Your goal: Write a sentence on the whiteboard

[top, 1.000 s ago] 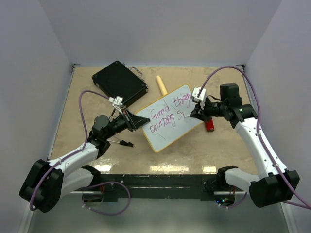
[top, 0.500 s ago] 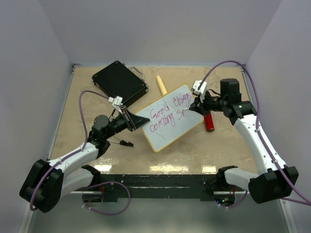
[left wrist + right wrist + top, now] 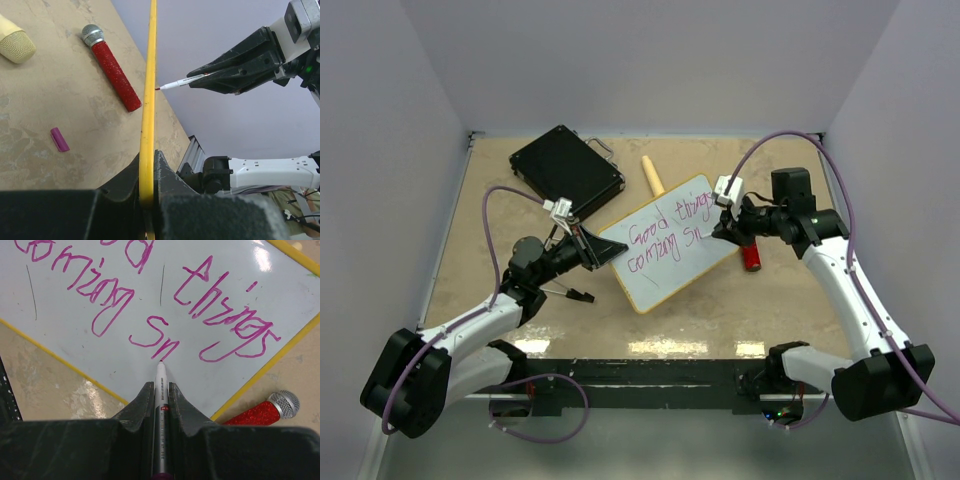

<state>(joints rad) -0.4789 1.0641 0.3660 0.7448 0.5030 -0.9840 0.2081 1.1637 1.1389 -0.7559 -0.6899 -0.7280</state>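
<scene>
The whiteboard (image 3: 670, 255), white with a yellow frame, is held tilted above the table. My left gripper (image 3: 603, 250) is shut on its yellow edge (image 3: 146, 165). The sentence (image 3: 665, 232) in magenta reads "Good things" over "coming sn" (image 3: 150, 315). My right gripper (image 3: 720, 232) is shut on a white marker (image 3: 161, 405). The marker's tip (image 3: 160, 361) touches the board at the end of the last stroke. In the left wrist view the marker (image 3: 177, 83) meets the board edge-on.
A black rectangular case (image 3: 566, 168) lies at the back left. A red glitter microphone (image 3: 751, 255) lies under my right gripper. A cream microphone (image 3: 652, 174) lies behind the board. A purple marker cap (image 3: 59, 139) lies on the table.
My right gripper has moved along the second line with the marker, and the letters after "coming" have grown from "s" to "sn". My left arm and the board have not moved.
</scene>
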